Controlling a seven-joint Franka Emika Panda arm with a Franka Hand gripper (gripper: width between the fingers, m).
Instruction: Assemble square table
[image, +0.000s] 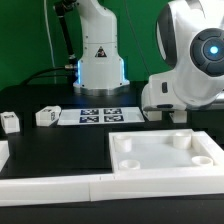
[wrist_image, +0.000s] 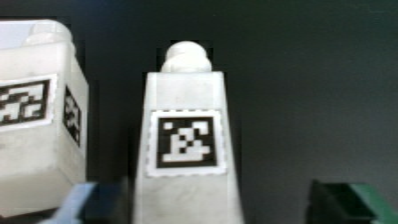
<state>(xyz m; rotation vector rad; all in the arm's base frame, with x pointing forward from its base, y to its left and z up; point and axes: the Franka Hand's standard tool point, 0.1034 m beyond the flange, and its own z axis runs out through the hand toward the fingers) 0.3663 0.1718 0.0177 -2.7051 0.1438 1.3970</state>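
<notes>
In the wrist view a white table leg (wrist_image: 187, 140) with a black-white tag and a rounded tip lies on the black table. My gripper (wrist_image: 222, 205) is open and straddles its near end. One finger (wrist_image: 98, 200) is close against the leg, and the other finger (wrist_image: 356, 200) stands well off with dark table between. A second tagged leg (wrist_image: 36, 105) lies beside the first. In the exterior view the white square tabletop (image: 165, 155) rests rim up at the front right. My arm's white hand (image: 175, 90) hangs behind it, and its fingers are hidden. Two more leg blocks (image: 10, 122) (image: 47, 117) lie at the exterior view's left.
The marker board (image: 100, 115) lies flat in front of the robot base (image: 98, 60). Long white border bars (image: 60, 185) run along the table's front edge. The tabletop has round sockets in its corners.
</notes>
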